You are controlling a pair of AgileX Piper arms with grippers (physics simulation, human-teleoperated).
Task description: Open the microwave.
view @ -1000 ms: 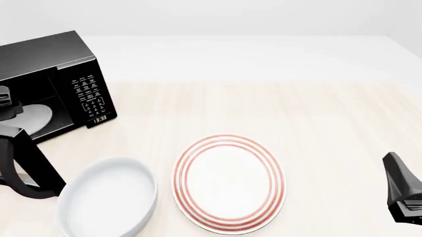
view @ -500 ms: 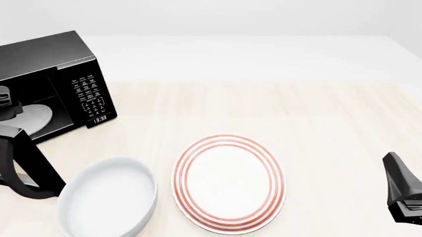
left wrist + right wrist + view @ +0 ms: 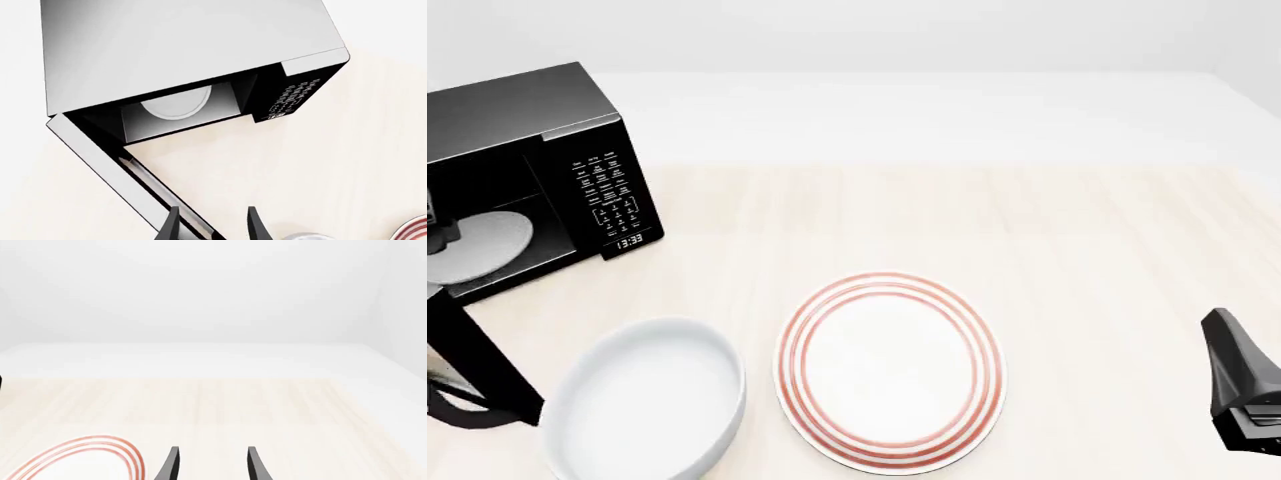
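Note:
The black microwave point(image 3: 521, 130) stands at the table's far left with its door point(image 3: 474, 360) swung open toward the near side. The grey turntable point(image 3: 481, 245) shows inside, next to the button panel point(image 3: 607, 190). In the left wrist view the microwave point(image 3: 187, 50) is seen with its door point(image 3: 113, 165) swung wide, and the door's free edge runs in between the fingers of my left gripper point(image 3: 213, 227), close to one finger. The fingers stand apart. My right gripper point(image 3: 212, 467) is open and empty; its arm point(image 3: 1244, 390) sits at the near right.
A white bowl point(image 3: 647, 405) sits near the front left, just right of the open door. A white plate with red rings point(image 3: 890, 370) lies at the front centre, and also shows in the right wrist view point(image 3: 73, 460).
The microwave door has swung further open toward the near left, showing more of the turntable. My left arm has moved with it toward the left edge. The right arm has not moved.

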